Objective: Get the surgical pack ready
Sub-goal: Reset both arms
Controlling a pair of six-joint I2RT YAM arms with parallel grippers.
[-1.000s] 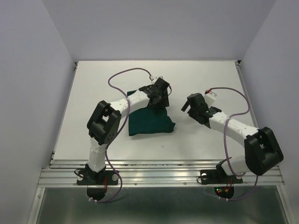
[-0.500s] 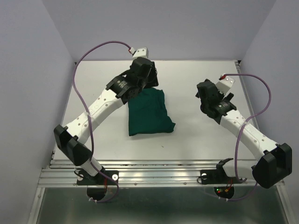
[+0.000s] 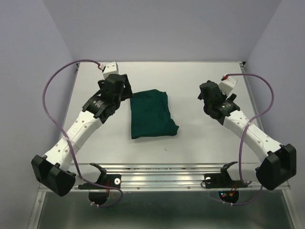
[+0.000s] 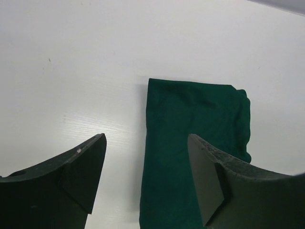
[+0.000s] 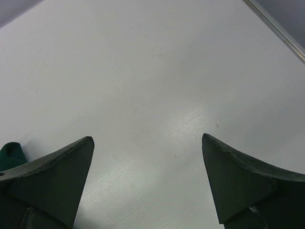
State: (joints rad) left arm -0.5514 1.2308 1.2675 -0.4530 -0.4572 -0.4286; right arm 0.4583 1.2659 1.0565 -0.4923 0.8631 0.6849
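A folded dark green cloth drape (image 3: 151, 114) lies on the middle of the white table; it also shows in the left wrist view (image 4: 190, 152). My left gripper (image 3: 123, 90) is open and empty, just left of the drape's far left corner; in its wrist view (image 4: 147, 138) the jaws straddle the drape's left edge from above. My right gripper (image 3: 205, 93) is open and empty, to the right of the drape and apart from it; its wrist view (image 5: 147, 140) shows bare table, with a corner of the drape (image 5: 10, 153) at the left. No tray, scissors, gauze or packets show.
The white table (image 3: 200, 138) ends in a metal rail (image 3: 162, 174) at the near edge. Grey walls stand on the left, right and back. Purple cables loop from both wrists.
My left arm has swung left and back, off the drape's far edge to its left side. My right gripper has barely moved over the last half second. The drape lies folded as it did one second ago.
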